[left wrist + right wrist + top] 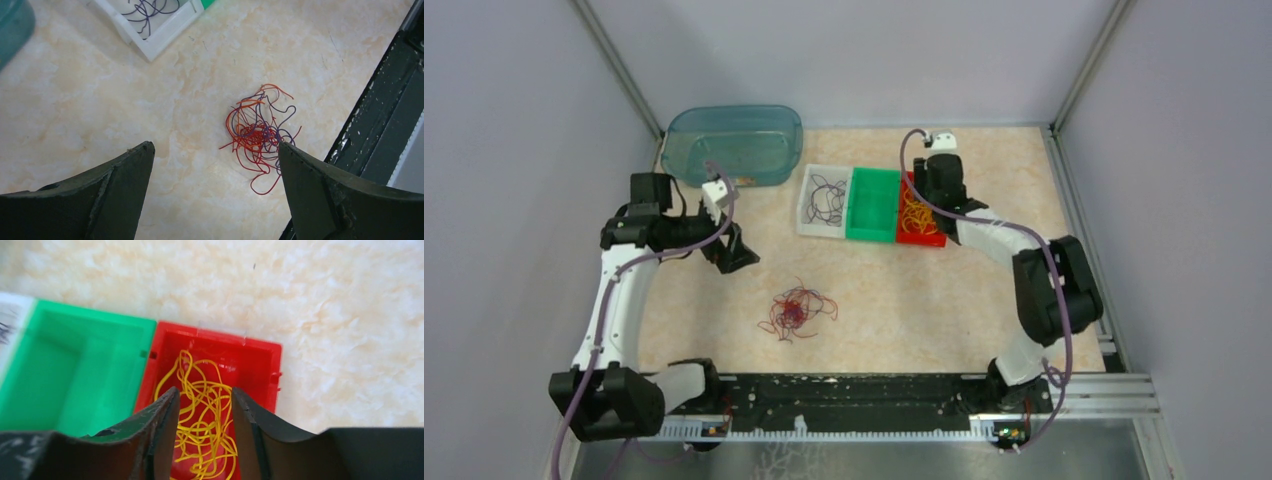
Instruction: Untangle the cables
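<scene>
A tangle of dark red, orange and purple cables (797, 310) lies loose on the marble tabletop; in the left wrist view the tangle (257, 132) sits just ahead of the right finger. My left gripper (734, 255) hovers up-left of it, wide open and empty (215, 147). Yellow cables (916, 215) lie in the red bin (936, 240). My right gripper (924, 200) hangs over that bin, jaws partly open (205, 390), with the yellow cables (205, 425) showing through the gap. Purple cables (826, 200) lie in the white bin (807, 215).
A green bin (872, 205) with nothing in it stands between the white and red bins. A teal tub (734, 145) stands at the back left. A black rail (854, 390) runs along the near edge. Grey walls enclose the table.
</scene>
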Controlling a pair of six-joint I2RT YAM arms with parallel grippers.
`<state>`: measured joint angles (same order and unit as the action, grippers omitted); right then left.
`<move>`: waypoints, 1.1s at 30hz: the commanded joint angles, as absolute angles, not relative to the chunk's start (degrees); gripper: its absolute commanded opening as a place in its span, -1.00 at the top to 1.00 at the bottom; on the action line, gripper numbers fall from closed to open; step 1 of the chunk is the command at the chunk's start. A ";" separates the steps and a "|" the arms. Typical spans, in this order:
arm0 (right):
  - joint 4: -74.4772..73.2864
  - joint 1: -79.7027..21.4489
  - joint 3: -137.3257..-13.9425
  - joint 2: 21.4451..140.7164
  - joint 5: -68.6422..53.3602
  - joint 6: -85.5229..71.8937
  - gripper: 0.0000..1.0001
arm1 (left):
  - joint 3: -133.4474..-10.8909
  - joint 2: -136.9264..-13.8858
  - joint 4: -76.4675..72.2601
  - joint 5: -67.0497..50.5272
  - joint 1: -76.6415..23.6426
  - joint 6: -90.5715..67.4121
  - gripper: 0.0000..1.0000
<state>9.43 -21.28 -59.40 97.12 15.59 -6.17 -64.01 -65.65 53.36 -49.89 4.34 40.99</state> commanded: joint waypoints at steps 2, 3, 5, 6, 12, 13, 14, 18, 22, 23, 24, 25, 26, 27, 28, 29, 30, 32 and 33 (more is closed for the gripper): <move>17.21 -21.49 -57.99 83.81 16.19 -7.07 0.06 | -61.59 -67.02 54.45 -46.50 -1.14 42.41 -0.98; 17.25 -21.65 -57.55 81.89 15.34 -7.31 0.02 | -60.94 -67.12 54.11 -45.96 -2.03 42.64 -0.98; 16.96 -22.46 -56.72 78.75 13.82 -7.12 -0.14 | -59.37 -67.23 52.69 -45.08 -3.54 42.79 -0.98; 15.97 -23.09 -56.69 77.37 13.49 -6.86 -0.18 | -58.77 -67.29 51.93 -44.89 -4.04 42.84 -0.98; 17.40 -27.62 -50.82 69.44 -3.86 -10.06 -0.21 | -59.57 -70.13 53.49 -47.28 -4.88 45.47 -0.85; 18.48 -29.41 -49.27 68.95 -7.72 -10.28 -0.20 | -59.43 -70.65 54.38 -48.00 -4.86 46.78 -0.84; 19.14 -31.55 -48.43 68.98 -10.96 -10.28 -0.19 | -59.11 -71.12 54.83 -48.42 -4.85 48.16 -0.83; 24.44 -40.92 -44.94 72.38 -20.82 -8.83 -0.12 | -58.34 -72.82 54.42 -46.38 -4.83 49.80 -0.80; 25.02 -48.03 -47.55 80.72 -26.90 -7.05 -0.08 | -58.00 -72.26 53.44 -44.85 -2.63 50.32 -0.87; 25.48 -49.14 -48.53 82.84 -28.40 -6.73 -0.06 | -57.77 -71.80 53.03 -44.64 -1.80 50.69 -0.93; 25.82 -50.18 -49.49 84.92 -30.39 -6.22 -0.04 | -57.53 -71.46 52.67 -44.23 -1.01 50.97 -0.96; 25.42 -50.98 -50.92 86.81 -32.36 -5.24 -0.01 | -57.43 -71.05 52.56 -43.99 -0.14 51.23 -0.98; 24.12 -51.80 -52.53 89.56 -34.11 -4.19 0.01 | -57.40 -70.98 52.79 -44.00 0.88 51.79 -0.98; 22.37 -52.36 -54.70 91.49 -35.88 -2.78 0.03 | -57.47 -70.89 52.99 -44.08 1.69 52.11 -0.98; 20.63 -52.84 -56.73 92.75 -37.39 -1.40 0.04 | -57.60 -70.80 53.12 -44.24 2.57 52.19 -0.98; 19.21 -53.19 -58.45 95.78 -38.37 -0.27 0.05 | -57.76 -70.81 53.23 -44.53 3.38 52.25 -0.98; 18.05 -53.33 -60.03 97.63 -38.99 0.77 0.05 | -57.98 -70.84 53.48 -44.98 4.03 52.40 -0.98; 15.63 -53.35 -62.74 100.51 -39.84 2.80 0.06 | -58.64 -70.92 54.53 -46.08 5.14 53.08 -0.98; 13.79 -53.36 -64.20 101.93 -40.44 4.70 0.06 | -59.17 -70.95 55.22 -47.01 5.55 53.63 -0.98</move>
<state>17.08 -52.86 -57.52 98.45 -34.30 -2.26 -57.91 -71.72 53.06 -44.01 3.95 50.35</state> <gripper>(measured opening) 0.475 0.990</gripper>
